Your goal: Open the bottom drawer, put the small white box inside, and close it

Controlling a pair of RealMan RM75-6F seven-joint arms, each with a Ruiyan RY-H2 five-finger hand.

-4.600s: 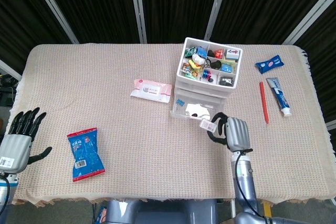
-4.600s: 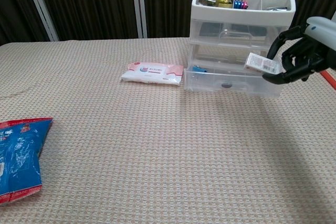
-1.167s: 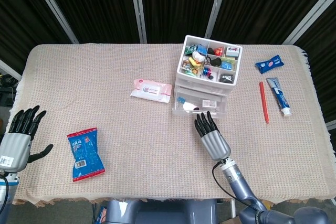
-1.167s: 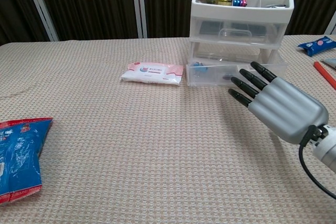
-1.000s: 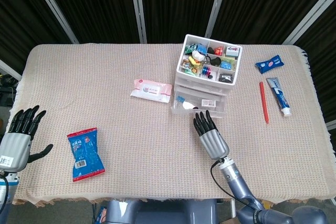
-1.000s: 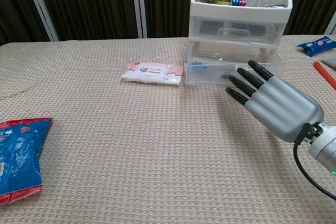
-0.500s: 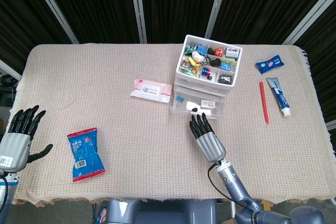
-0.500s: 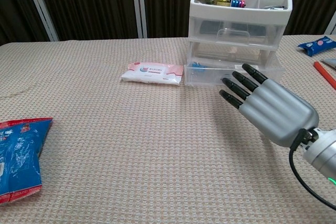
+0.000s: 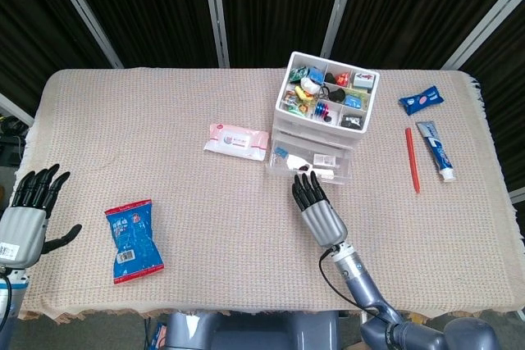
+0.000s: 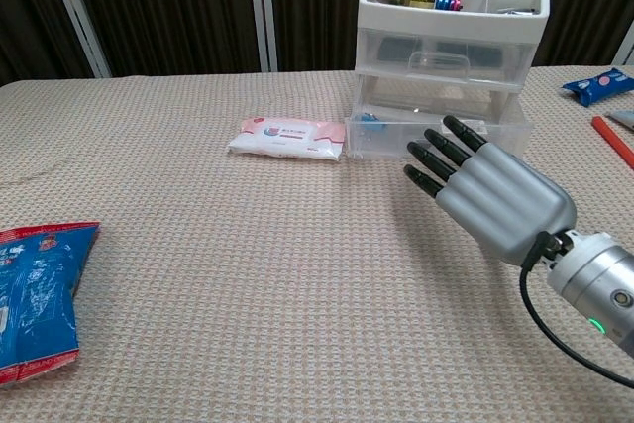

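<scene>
The white three-tier drawer unit [image 9: 326, 114] [image 10: 456, 42] stands at the back right, its top tray full of small items. Its clear bottom drawer [image 9: 283, 171] [image 10: 381, 141] sticks well out. The small white box [image 9: 326, 159] lies inside it, beside a blue item. My right hand [image 9: 317, 209] [image 10: 487, 191] is flat with fingers stretched out, holding nothing. Its fingertips [image 10: 428, 153] are at the drawer's front; I cannot tell if they touch it. My left hand [image 9: 29, 215] hovers at the table's left edge, fingers spread and empty; the chest view does not show it.
A pink-and-white wipes pack [image 9: 237, 140] [image 10: 289, 137] lies left of the unit. A blue snack bag [image 9: 134, 240] [image 10: 35, 294] sits front left. A red pen [image 9: 412, 159], a toothpaste tube [image 9: 435, 150] and a blue packet [image 9: 421, 100] lie to the right.
Earlier my right hand held the white box over the wide-open drawer. Now the box lies inside, the drawer still sticks well out, and the flat hand has moved down.
</scene>
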